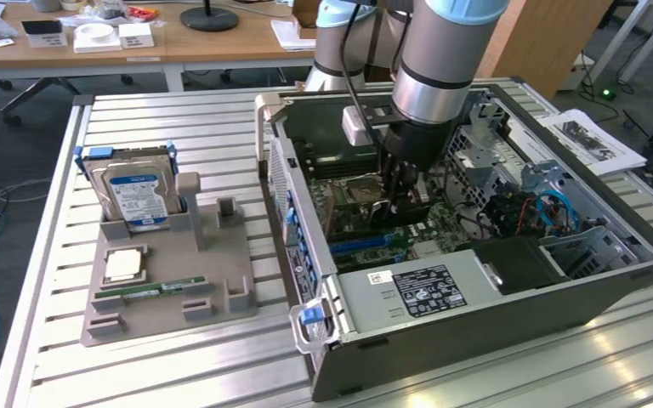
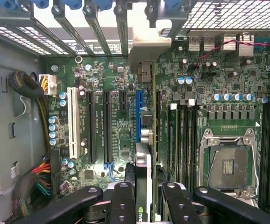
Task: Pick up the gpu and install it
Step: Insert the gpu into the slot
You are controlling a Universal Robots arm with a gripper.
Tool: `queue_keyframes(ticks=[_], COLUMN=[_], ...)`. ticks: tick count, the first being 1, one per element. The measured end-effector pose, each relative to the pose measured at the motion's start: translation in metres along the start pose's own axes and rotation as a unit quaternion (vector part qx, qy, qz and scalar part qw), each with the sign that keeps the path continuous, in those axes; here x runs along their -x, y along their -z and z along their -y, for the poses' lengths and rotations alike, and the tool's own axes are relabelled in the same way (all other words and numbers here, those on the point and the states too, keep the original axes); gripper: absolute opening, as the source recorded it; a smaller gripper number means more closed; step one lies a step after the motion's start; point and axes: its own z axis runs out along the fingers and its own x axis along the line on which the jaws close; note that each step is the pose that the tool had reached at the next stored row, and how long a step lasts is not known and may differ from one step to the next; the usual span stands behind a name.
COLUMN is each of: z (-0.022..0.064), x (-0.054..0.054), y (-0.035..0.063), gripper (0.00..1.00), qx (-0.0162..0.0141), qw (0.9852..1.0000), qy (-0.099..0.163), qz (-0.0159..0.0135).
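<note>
1. On the table stands an open computer case (image 1: 496,327). Its labelled power supply box (image 1: 417,293) is at the near end.
2. Beside the case, toward the table's edge on the exterior view's left, a grey holder (image 1: 167,255) carries a green RAM stick (image 1: 150,289) and a square silver processor (image 1: 125,265).
3. At the holder's far end a hard drive (image 1: 139,200) with a blue-white label stands upright.
4. The gripper (image 1: 406,191) reaches down inside the case, over the motherboard (image 2: 111,140). Its dark fingers (image 2: 122,200) pinch the gpu (image 2: 143,186) from both sides.
5. The gpu stands on edge, running just beside the blue slot (image 2: 138,112). Its silvery bracket (image 2: 146,49) is at the case's slotted back wall. Whether it is seated, I cannot tell.
6. Beyond the table's far edge are wooden desks (image 1: 190,47).
</note>
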Motion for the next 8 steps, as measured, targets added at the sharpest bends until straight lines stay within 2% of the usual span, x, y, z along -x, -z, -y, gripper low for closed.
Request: queue_keyframes(ticks=[5,8], z=[-0.0034,-0.0040], x=[-0.0001,-0.0003], y=[-0.0013,-0.0057], gripper=[0.27,0.27], qx=[0.0000,0.0000], qw=[1.0000,1.0000], qy=[0.001,0.002], qz=[0.0001,0.0001])
